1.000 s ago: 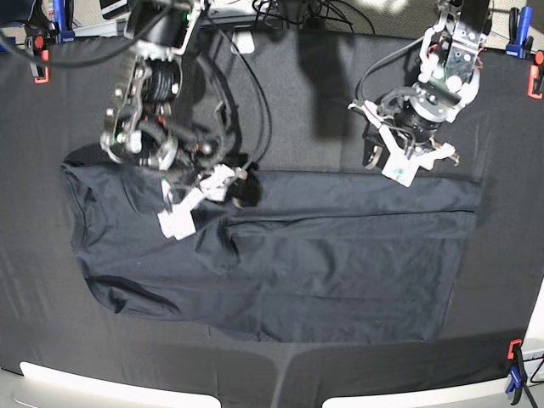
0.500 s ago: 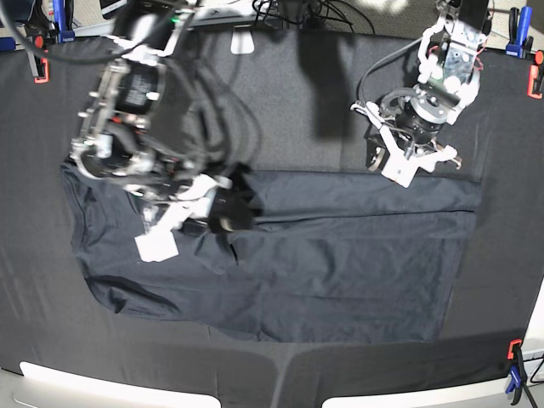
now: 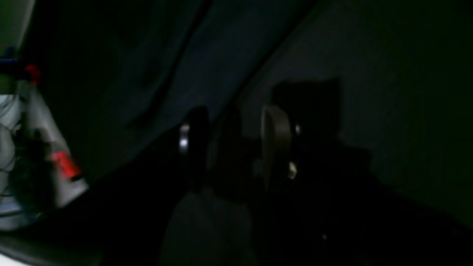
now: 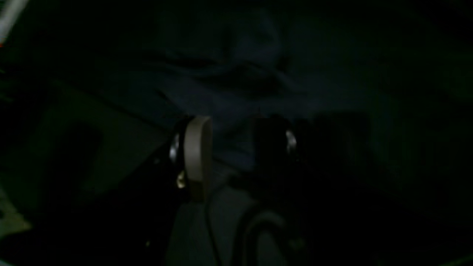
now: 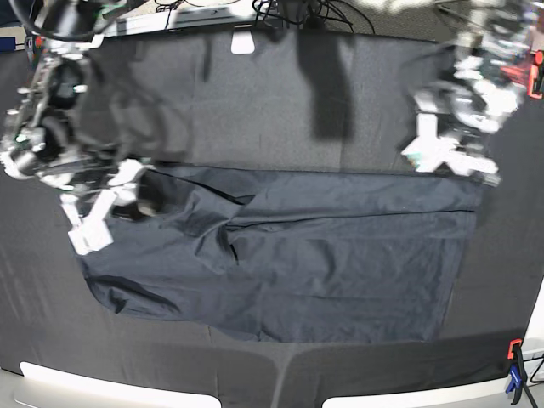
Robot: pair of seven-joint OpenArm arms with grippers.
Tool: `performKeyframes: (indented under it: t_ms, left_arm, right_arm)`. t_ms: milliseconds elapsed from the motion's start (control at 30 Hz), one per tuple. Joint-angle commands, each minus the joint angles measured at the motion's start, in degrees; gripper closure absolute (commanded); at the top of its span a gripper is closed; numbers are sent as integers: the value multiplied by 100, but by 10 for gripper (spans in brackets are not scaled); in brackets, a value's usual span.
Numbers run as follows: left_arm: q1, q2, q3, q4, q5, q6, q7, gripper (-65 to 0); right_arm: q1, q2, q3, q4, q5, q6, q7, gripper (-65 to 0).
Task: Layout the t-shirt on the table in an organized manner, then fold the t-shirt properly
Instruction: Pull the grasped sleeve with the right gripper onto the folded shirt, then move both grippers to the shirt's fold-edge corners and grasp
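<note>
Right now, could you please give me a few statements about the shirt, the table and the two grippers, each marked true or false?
1. The t-shirt lies spread on the table. True.
2. The right gripper is over the shirt's end at the left of the base view. True.
3. The left gripper holds the shirt bunched high above the table. False: it lifts no cloth.
4. The shirt is folded into a small square. False: it lies long and wide.
5. A white towel covers the table. False: the cloth is black.

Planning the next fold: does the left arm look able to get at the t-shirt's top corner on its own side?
Probably yes. The left pincer hovers just above that edge of the t-shirt, and nothing lies between them on the table. Motion blur hides its exact pose.
</note>
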Motion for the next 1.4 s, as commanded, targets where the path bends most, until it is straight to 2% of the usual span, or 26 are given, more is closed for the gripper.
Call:
performKeyframes:
  t_ms: [0,100,200,267,367,500,600,700,900,1133,1233,1367]
  left_arm:
    - [-63,-166,-35,118,83,52,-92,-215]
    - [-61,-498,-35,118,179,39,-129,-215]
    - [-63,-756,-35,107,184,-181,-293,-215]
    - [-70,-870,-26,105,232,-214,-415,-215]
    - [-188,-942,96,87,378,-219,-448,-215]
    - [-660,-933,741,-199,498,-236,-380,-215]
    - [-1139,-922,1329,-553,763,-210,-94,-215]
    - [-1495,-929,1609,-844,758,-210,164,-215]
    - [-1637,-944,1690,-1458,730,-214,-68,-215]
    - [-1633,-1027,1694,-1967,1019,-216,-348,-215]
    - [-1635,-1224,1696,-1943,946,-216,-348,-215]
    - [-1550,-1681,1696,-1679,715,-238,-442,-215]
  right_arm:
    - [81,142,4,111,144,115,157,-243]
    - [83,317,4,111,144,115,151,-243]
    - [83,348,4,111,146,115,151,-243]
    - [83,332,4,111,146,115,151,-243]
    - [83,332,4,111,149,115,142,-243]
    - [83,332,4,111,146,115,116,-243]
    - [81,332,11,111,140,115,109,-243]
    - [85,334,11,111,81,115,114,-243]
    - [85,334,39,111,39,115,149,-243]
    - [87,337,201,111,39,115,212,-243]
    - [85,337,267,111,39,115,208,-243]
    - [85,334,341,111,42,115,223,-243]
